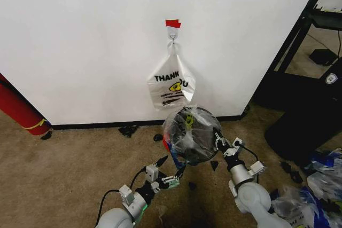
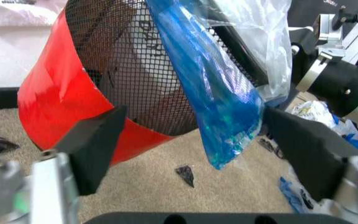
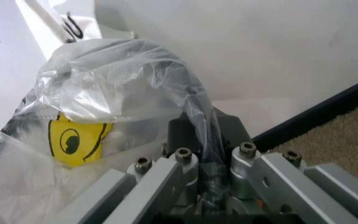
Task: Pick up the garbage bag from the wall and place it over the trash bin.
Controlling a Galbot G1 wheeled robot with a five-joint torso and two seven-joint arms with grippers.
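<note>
Right end effector clenches a bunched fold of the garbage bag, the thin plastic pinched between its closed fingers in the right wrist view, at the near right rim of the trash bin. Left end effector hangs released, its black fingers spread apart on either side of the bag's blue handle strip, which dangles down the wire-mesh side. Judging by the film already draped over the bin's mouth, the placing step is under way; the next move appears to call for closing on that strip and drawing it down over the rim. Behind the bin, a white "THANK YOU" bag hangs from the hook on the wall. How much of the rim the bag covers cannot be made out.
</note>
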